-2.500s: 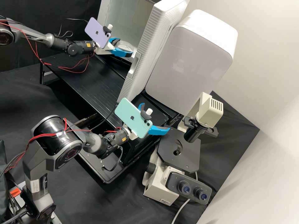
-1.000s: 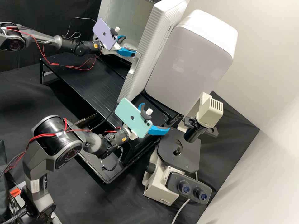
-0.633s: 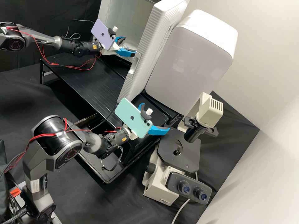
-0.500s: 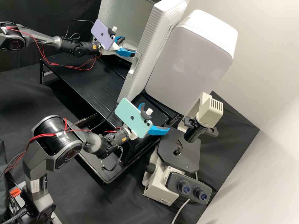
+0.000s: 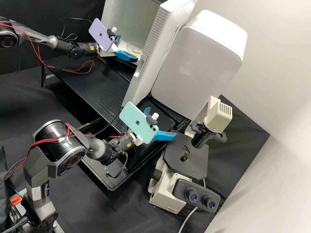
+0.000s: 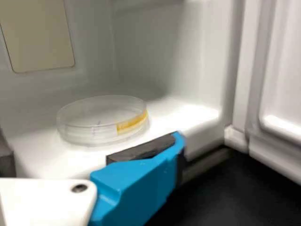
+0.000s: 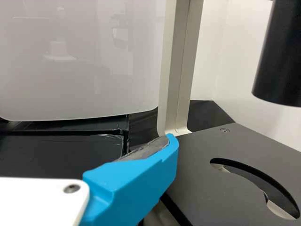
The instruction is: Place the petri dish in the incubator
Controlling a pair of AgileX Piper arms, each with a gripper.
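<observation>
The clear petri dish [image 6: 101,117], with a yellow strip on its side, lies flat on the white floor of the incubator [image 6: 188,117]. In the high view the petri dish [image 5: 134,48] sits just inside the open chamber of the incubator [image 5: 129,16]. My left gripper [image 5: 127,48] hovers at the chamber mouth, open and apart from the dish, one blue finger [image 6: 141,183] in front of it. My right gripper [image 5: 162,127] stands open at the left edge of the black microscope stage [image 7: 235,160], holding nothing, one blue finger [image 7: 136,183] showing.
The incubator door [image 5: 155,48] stands swung open between the two arms. A microscope [image 5: 188,168] stands at the front right, its black lens tube [image 7: 280,52] close to my right gripper. A long black shelf [image 5: 94,87] runs under both arms.
My left gripper carried the dish into the incubator, let it go, and pulled back out and to the left. The dish now rests inside. The right arm has not moved.
</observation>
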